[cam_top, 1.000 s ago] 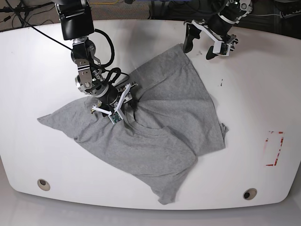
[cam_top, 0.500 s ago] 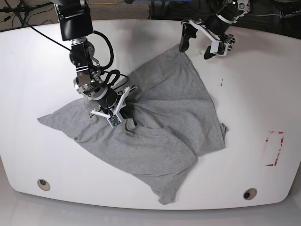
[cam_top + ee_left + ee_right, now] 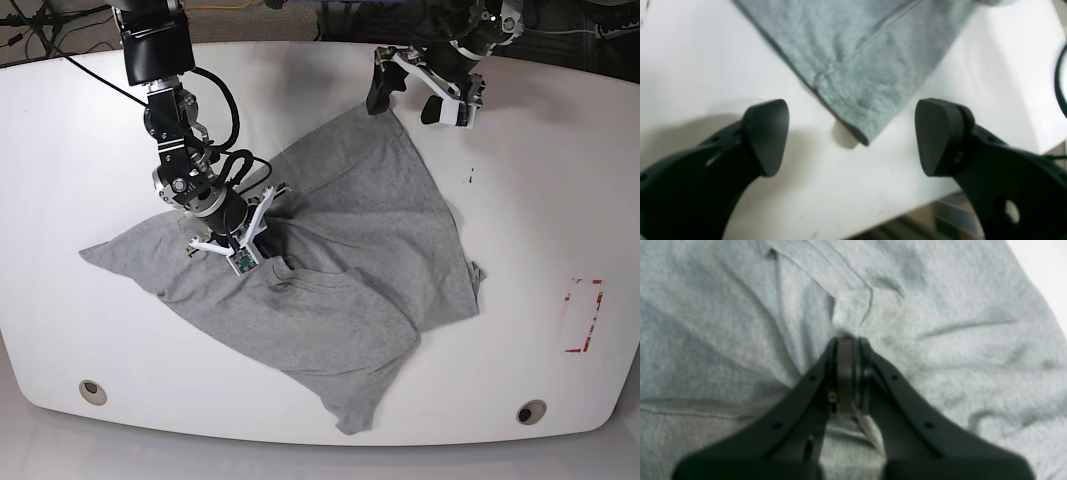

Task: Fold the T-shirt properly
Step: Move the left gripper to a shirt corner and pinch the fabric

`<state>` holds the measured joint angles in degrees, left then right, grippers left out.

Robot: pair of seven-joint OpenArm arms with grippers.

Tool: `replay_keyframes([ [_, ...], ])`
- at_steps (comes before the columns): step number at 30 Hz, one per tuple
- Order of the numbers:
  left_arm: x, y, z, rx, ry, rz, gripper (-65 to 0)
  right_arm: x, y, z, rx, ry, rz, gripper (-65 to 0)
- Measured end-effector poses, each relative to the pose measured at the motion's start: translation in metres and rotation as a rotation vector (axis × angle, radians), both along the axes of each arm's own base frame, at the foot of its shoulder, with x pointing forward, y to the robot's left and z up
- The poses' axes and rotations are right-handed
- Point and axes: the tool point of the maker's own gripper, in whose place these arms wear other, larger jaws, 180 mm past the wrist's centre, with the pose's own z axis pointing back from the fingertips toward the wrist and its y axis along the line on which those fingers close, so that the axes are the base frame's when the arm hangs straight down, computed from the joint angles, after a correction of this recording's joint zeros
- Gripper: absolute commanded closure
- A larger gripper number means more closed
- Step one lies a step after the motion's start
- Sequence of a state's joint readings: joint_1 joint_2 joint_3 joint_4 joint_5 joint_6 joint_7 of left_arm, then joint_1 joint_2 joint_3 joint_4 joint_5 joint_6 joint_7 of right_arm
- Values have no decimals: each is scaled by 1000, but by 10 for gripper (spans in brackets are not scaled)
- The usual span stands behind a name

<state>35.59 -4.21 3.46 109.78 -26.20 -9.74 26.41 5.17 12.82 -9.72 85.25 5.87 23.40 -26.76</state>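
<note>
The heather-grey T-shirt (image 3: 340,250) lies crumpled and partly doubled over on the white table (image 3: 90,150); no lettering shows. My right gripper (image 3: 274,262) is shut on a pinched fold of the T-shirt near its middle; the right wrist view shows the closed gripper (image 3: 848,346) with cloth (image 3: 940,340) bunched at the tips. My left gripper (image 3: 402,100) is open at the shirt's far corner. In the left wrist view the hemmed corner of the T-shirt (image 3: 857,66) lies between the spread fingertips (image 3: 766,133), untouched, with the gripper (image 3: 851,133) just over its tip.
Two round holes (image 3: 92,391) (image 3: 531,412) sit near the table's front edge. A red outlined mark (image 3: 583,315) is at the right and a small black mark (image 3: 472,178) lies right of the shirt. The table's far edge (image 3: 973,186) is close behind the left gripper.
My left gripper has moved slightly to my right to straddle the shirt's far corner. My right gripper, now shut, has shifted slightly to my right, bunching the cloth so the neck opening no longer shows.
</note>
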Motion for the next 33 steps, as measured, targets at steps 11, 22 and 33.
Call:
replay_keyframes([
  [11,12,6,-20,-6,53,89,-564,0,-5,1,-12,-4,-2,-2],
  [22,22,-16,-23,-136,94,76,-561,-4,-5,7,-15,-20,8,-2],
  [33,30,-20,-24,-165,113,67,-547,-2,-9,12,-25,-37,7,-3],
])
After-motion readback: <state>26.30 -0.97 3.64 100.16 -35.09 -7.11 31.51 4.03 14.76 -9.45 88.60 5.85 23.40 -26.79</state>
